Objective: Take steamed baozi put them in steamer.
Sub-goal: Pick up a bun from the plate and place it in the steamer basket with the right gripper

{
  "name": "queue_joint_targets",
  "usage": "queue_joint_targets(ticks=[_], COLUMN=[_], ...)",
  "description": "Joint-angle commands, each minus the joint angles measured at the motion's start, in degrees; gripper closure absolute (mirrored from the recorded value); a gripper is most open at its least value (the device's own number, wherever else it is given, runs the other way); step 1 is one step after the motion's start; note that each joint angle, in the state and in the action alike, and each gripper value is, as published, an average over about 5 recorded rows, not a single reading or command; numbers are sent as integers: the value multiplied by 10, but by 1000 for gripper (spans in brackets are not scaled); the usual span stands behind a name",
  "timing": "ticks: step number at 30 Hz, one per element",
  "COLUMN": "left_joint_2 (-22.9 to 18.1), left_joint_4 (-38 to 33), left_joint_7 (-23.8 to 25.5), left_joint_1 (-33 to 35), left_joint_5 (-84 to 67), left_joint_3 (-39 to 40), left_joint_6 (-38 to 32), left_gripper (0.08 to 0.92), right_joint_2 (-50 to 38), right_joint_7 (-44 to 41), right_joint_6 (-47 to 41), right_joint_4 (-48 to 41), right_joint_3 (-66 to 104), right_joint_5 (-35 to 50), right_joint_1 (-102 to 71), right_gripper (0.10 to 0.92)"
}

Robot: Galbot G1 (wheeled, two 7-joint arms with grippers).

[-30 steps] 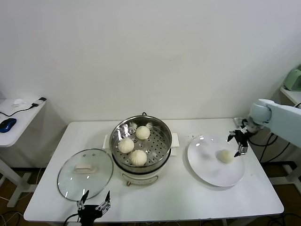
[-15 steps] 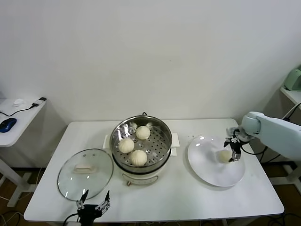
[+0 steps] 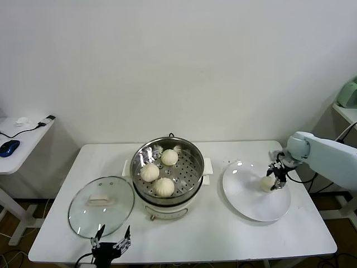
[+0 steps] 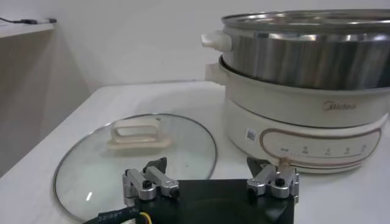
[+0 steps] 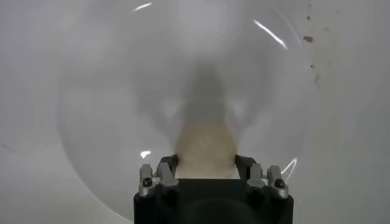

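Three steamed baozi (image 3: 169, 157) (image 3: 149, 172) (image 3: 164, 186) lie in the shiny steamer (image 3: 196, 153) at the table's middle. Another baozi (image 3: 268, 182) rests on the white plate (image 3: 251, 204) to the right. My right gripper (image 3: 273, 180) reaches down onto it, and in the right wrist view its fingers press both sides of that baozi (image 5: 206, 146), so the right gripper (image 5: 206, 162) is shut on it. At the table's front edge my left gripper (image 3: 111, 239) is parked open near the steamer (image 4: 304, 55), and the left gripper (image 4: 207, 164) has nothing in it.
A round glass lid (image 3: 100, 206) with a white handle lies flat left of the steamer, just beyond the left gripper. The pot's cream base (image 4: 304, 128) stands close to that gripper. A side table (image 3: 17, 139) with a blue mouse stands at far left.
My right gripper came down over the baozi on the plate and its fingers closed from wide open onto the bun's sides. The left arm stayed still.
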Motion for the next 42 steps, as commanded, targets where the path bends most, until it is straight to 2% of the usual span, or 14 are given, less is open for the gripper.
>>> queue_joint_targets(ticks=[1,5,10,16,21,27,34,42], left_joint_2=[0,0,3,7,7,5,6,7], left_joint_4=[0,-3,-7,-10,-11,-10,-5,-1], left_joint_7=[0,0,1,1,1,1,1,2], left_joint_1=[0,-1,-4,-10,-17,-22,-25,-25], left_joint_5=[0,1,1,-4,-6,-8,-11,-14], left_joint_3=[0,2,5,5,10,13,9,4], left_joint_6=[0,1,4,6,9,7,7,8], left_gripper=[177,177,177,177,177,177,177,177], right_joint_2=[-9,13,83,167,238,297,313,309], right_joint_7=[-35,-41,-22,26,73,118,136,144], right_joint_6=[-9,-34,-81,-123,-144,-156,-161,-159], right_joint_4=[68,142,259,328,334,282,216,181], right_joint_3=[-66,-171,-267,-236,-222,-212,-205,-199], right_joint_5=[103,211,366,454,467,441,388,364], right_joint_1=[166,310,478,500,439,322,244,205], right_gripper=[379,380,380,380,380,381,380,381])
